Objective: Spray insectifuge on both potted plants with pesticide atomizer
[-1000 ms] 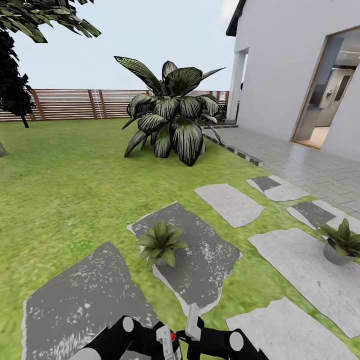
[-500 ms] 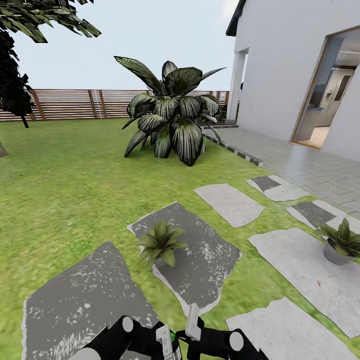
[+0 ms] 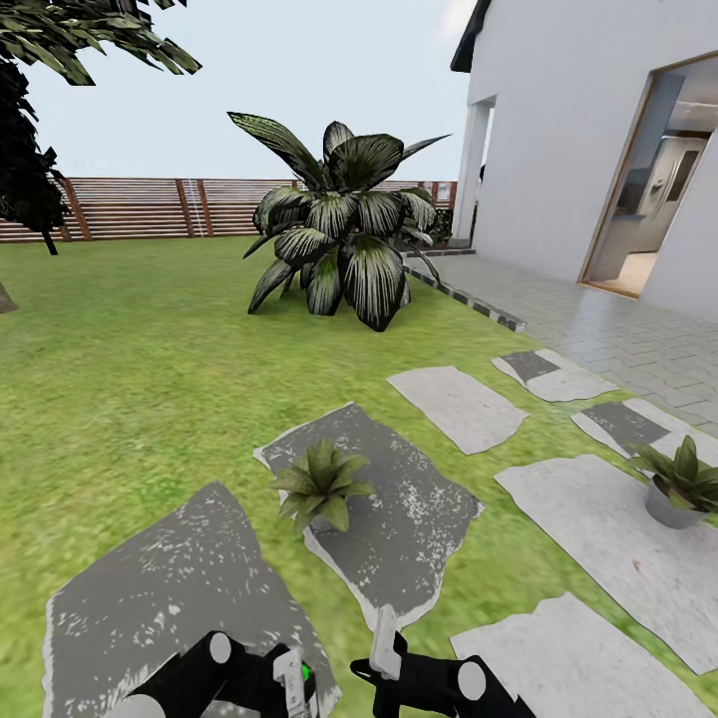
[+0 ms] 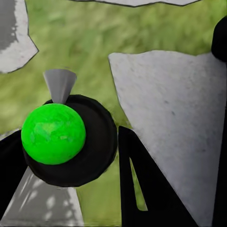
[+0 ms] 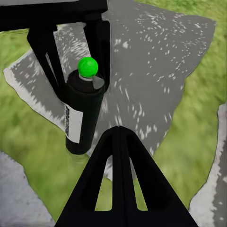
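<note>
Head view, compared with half a second earlier: the camera has not moved; lawn (image 3: 130,379), stepping stones and plants sit at the same places. The left arm has shifted toward the view's left and lower, and the pesticide atomizer (image 3: 292,682) went with it. Its top indicator reads green, as it did half a second ago; one second ago it read red.

Left gripper (image 3: 284,688): closed on the pesticide atomizer. In the right wrist view the bottle (image 5: 83,116) hangs upright between two dark fingers (image 5: 45,52), white label facing the camera, green ball on top, pale nozzle just below it. In the left wrist view the cap and green ball (image 4: 53,134) are seen from above, with a grey nozzle wedge pointing away over grass and a pale stone (image 4: 175,123).

Right gripper (image 3: 384,653): low centre of the head view, just beside the atomizer, apart from it. Its jaws are closed; the wrist view gives both dark fingers, pressed together.

Potted plants: the near one (image 3: 321,486) stands on the dark speckled stone (image 3: 399,519) ahead of both grippers. The second (image 3: 678,486) stands on a pale stone (image 3: 598,529) well to the right. The big striped-leaf plant (image 3: 344,229) is behind, fence (image 3: 130,207) beyond.
</note>
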### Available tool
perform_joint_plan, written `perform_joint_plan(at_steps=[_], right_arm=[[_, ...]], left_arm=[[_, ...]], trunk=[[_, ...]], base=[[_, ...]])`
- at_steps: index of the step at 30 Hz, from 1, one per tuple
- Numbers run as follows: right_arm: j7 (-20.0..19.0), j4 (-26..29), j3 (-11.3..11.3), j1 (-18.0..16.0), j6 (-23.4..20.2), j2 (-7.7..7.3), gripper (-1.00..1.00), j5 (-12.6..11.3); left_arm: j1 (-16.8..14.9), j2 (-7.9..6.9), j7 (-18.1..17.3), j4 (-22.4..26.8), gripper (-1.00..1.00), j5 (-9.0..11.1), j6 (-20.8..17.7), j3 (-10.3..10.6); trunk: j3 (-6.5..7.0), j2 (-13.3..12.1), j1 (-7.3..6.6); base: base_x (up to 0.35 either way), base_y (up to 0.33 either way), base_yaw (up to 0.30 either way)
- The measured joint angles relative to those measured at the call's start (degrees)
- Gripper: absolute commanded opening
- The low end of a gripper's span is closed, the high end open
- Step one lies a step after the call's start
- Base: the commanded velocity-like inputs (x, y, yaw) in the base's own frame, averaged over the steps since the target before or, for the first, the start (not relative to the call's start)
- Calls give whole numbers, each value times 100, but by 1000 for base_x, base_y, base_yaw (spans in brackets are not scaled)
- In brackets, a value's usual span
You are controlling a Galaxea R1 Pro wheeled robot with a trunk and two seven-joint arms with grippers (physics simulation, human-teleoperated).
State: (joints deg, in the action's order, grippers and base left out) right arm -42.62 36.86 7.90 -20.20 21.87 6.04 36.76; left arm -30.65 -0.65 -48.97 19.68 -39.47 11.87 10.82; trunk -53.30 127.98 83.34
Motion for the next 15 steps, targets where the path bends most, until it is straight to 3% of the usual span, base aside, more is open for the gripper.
perform_joint_plan(at_steps=[8,9,15], right_arm=[[-1,0,0,0,1,-6,-100,8],[-1,-3,0,0,3,-6,100,8],[-2,6,-4,0,-6,-19,100,33]], left_arm=[[-9,-405,2,9,-100,29,0,-9],[-10,-427,4,9,-100,33,-6,-10],[9,-445,74,3,-100,40,-25,-30]], trunk=[[0,0,0],[0,0,0],[0,0,0]], base=[[0,0,0],[0,0,0],[0,0,0]])
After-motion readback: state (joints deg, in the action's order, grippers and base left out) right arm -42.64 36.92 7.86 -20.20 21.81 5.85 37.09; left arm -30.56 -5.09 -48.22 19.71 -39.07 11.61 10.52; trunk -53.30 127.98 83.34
